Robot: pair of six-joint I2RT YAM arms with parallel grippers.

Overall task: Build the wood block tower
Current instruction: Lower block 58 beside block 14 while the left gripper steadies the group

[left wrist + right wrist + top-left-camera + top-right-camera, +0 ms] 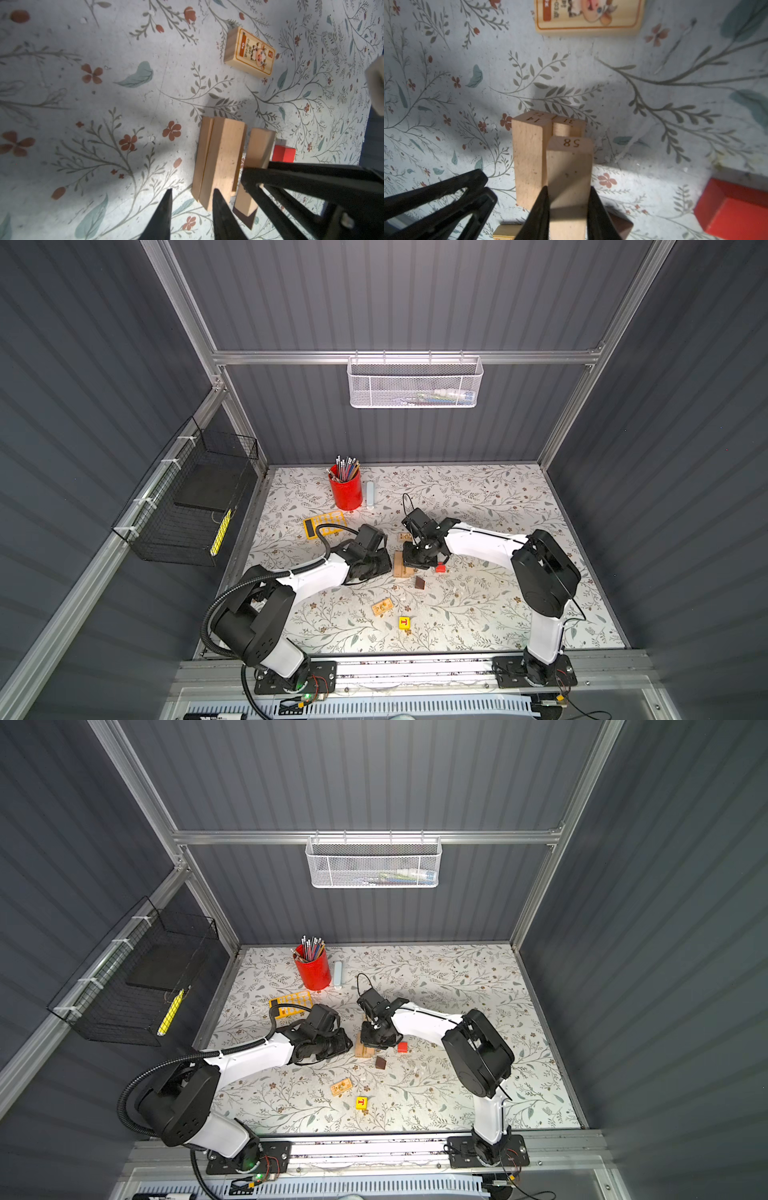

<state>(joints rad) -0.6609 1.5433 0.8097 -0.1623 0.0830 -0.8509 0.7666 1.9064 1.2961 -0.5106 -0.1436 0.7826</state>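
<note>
The wood block tower is a low group of tan planks point(400, 568) point(218, 158) point(528, 155) lying side by side on the floral table. My right gripper point(415, 561) point(569, 199) is shut on another tan plank point(569, 166) point(259, 146), marked 58, held just above them. My left gripper point(384, 565) point(192, 207) sits at the planks' left end, jaws a little apart with only table between them. A red cube point(440, 568) point(737, 207) and a dark brown wedge point(419, 583) point(247, 218) lie close to the right. A yellow cube point(404, 622) lies nearer the front.
One printed block point(382, 607) lies front of the planks, another point(405, 537) point(249, 52) behind them. A red pencil cup point(345, 489) and a yellow calculator point(326, 522) stand at the back left. A black wire basket point(195, 506) hangs on the left wall.
</note>
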